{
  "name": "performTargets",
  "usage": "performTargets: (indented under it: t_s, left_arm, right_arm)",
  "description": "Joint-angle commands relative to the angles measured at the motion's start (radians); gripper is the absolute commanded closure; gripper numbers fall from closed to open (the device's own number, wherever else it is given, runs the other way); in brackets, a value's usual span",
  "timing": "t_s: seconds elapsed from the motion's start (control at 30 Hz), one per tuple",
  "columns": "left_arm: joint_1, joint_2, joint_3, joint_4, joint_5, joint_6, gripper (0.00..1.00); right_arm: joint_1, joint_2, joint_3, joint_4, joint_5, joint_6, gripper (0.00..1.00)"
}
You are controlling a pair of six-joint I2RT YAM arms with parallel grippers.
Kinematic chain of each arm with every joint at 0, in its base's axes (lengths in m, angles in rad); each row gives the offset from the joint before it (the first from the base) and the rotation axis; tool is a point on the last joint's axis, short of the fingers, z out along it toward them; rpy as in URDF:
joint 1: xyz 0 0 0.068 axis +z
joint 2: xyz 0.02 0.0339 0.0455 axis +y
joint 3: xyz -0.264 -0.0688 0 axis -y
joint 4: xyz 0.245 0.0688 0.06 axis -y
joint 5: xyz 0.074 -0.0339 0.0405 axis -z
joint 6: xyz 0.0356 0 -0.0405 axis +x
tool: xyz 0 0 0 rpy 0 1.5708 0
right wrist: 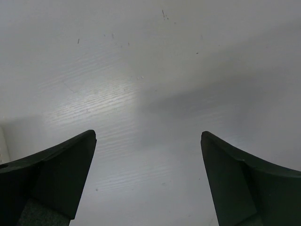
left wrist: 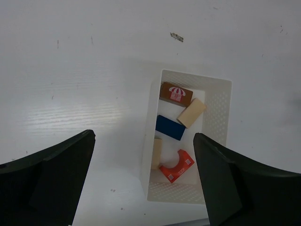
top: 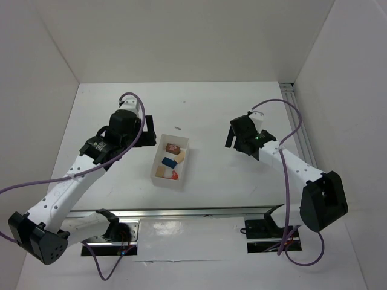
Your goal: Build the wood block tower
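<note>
text: none legible | brown block (left wrist: 176, 93) — pink-white awning picture | red block (left wrist: 177, 165) — marks too small

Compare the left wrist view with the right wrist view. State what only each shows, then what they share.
Left wrist only: the left end effector, open, looking at the tub, which holds a brown block, a blue block, two pale blocks and an orange-red arch block. Right wrist only: the right end effector, open over plain table, plus a white sliver at the left edge, too little to identify. Shared: the white table surface, and dark jaws standing wide at the lower corners.
</note>
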Motion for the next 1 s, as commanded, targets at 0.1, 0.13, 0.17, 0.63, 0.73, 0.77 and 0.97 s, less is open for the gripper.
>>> performTargets:
  t_s: [0.1, 0.13, 0.17, 0.63, 0.73, 0.77, 0.97]
  left_arm:
    - [0.006, -0.001, 0.004, 0.025, 0.053, 0.041, 0.02]
    - [-0.003, -0.001, 0.014, 0.025, 0.053, 0.041, 0.04]
    - [-0.013, -0.001, 0.028, 0.014, 0.062, 0.051, 0.05]
    - [-0.391, 0.297, 0.196, -0.058, -0.1, -0.107, 0.09]
    - [-0.392, 0.397, 0.234, -0.072, -0.085, -0.138, 0.11]
    - [-0.392, 0.418, 0.234, -0.072, -0.085, -0.159, 0.11]
    - [-0.373, 0.567, 0.216, -0.056, -0.069, -0.196, 0.21]
  right_arm:
    - [0.008, -0.031, -0.018, 0.033, 0.005, 0.0, 0.0]
    - [0.008, -0.031, -0.018, 0.033, 0.005, 0.0, 0.0]
    - [0.008, -0.041, -0.018, 0.033, 0.005, 0.0, 0.0]
    - [0.008, -0.218, -0.018, -0.087, 0.128, 0.02, 0.0]
    - [0.008, -0.252, -0.029, -0.077, 0.128, 0.02, 0.0]
    - [-0.001, -0.261, -0.029, -0.077, 0.128, 0.02, 0.0]
    - [-0.001, -0.242, -0.038, -0.068, 0.109, 0.02, 0.0]
